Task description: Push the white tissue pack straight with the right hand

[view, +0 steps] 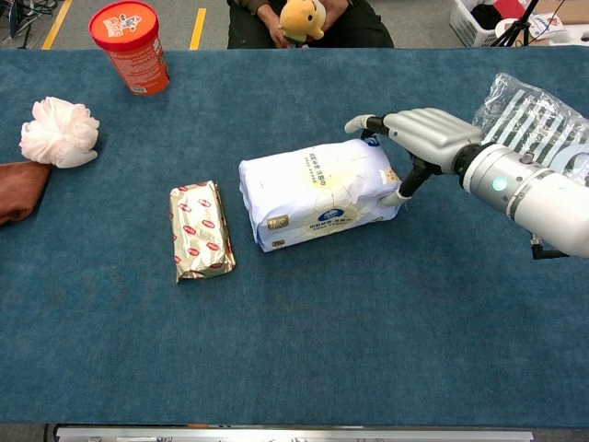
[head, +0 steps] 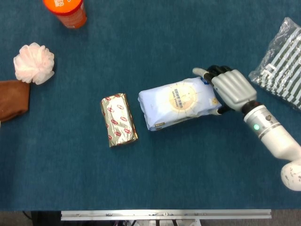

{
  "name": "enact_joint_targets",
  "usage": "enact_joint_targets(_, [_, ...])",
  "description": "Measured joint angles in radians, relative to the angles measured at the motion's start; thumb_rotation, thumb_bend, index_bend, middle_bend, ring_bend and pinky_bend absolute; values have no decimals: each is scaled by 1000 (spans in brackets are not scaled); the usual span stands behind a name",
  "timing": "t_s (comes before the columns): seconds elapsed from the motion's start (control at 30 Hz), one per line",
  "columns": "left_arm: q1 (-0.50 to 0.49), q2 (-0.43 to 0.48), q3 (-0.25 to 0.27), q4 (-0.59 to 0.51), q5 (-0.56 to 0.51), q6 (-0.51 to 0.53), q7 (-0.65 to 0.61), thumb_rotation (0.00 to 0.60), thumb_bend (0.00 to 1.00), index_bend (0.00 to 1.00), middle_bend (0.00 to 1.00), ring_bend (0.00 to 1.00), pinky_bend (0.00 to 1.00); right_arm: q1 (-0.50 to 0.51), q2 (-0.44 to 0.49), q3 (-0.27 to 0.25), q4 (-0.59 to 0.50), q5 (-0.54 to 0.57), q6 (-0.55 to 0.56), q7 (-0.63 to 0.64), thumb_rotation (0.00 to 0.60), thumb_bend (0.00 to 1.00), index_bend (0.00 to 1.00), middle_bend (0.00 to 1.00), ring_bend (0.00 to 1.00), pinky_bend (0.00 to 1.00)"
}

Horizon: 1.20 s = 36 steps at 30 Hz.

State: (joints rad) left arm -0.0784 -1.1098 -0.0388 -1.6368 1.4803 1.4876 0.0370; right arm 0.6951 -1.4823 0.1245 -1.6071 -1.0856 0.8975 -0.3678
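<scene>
The white tissue pack [head: 178, 103] [view: 317, 193] lies in the middle of the blue table, slanted, with its right end further from me than its left. My right hand [head: 230, 89] [view: 425, 138] is at that right end. Its fingers [view: 368, 122] curve over the far right corner and its thumb [view: 398, 196] touches the near side of the end. The fingers are apart and nothing is gripped. My left hand shows in neither view.
A gold foil-wrapped pack [head: 119, 119] [view: 201, 230] lies just left of the tissue pack. An orange cup [view: 131, 46], a pink mesh puff [head: 34, 63] and a brown cloth [head: 11, 99] are at the far left. A striped plastic bag [head: 282, 66] [view: 534, 124] lies behind the right arm.
</scene>
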Motion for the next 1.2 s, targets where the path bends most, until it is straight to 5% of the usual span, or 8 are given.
enact_joint_targets(0.2, [-2,-1,-2,1,1,-1,0,600,346,254,267,189,219,-14,-27,15,4,-23,66,37,600,296,533,542,500,605])
enact_joint_targets(0.7, [-4,-2,-1,6,3,-4,-6,600,346,254,267,189,219,-48,-65,51,16,-62,152,106,600,277,530,527,490,609])
enact_joint_targets(0.83, [0,0,-1,5,4,1,-8,600,346,254,267,189,219,-38,-74,48,28,-39,121,92,600,258,311,387,338,465])
enact_joint_targets(0.93, [3,2,0,3,3,5,-9,600,346,254,267,189,219,-28,-62,36,24,-25,82,70,600,255,36,202,130,222])
enact_joint_targets(1.03, [4,4,3,0,4,3,-7,600,346,254,267,189,219,-23,-40,30,1,-16,62,67,600,254,0,101,18,31])
enact_joint_targets(1.2, [4,5,3,-8,11,6,-8,600,346,254,268,189,219,-27,-5,26,-35,-44,62,95,600,255,0,38,0,0])
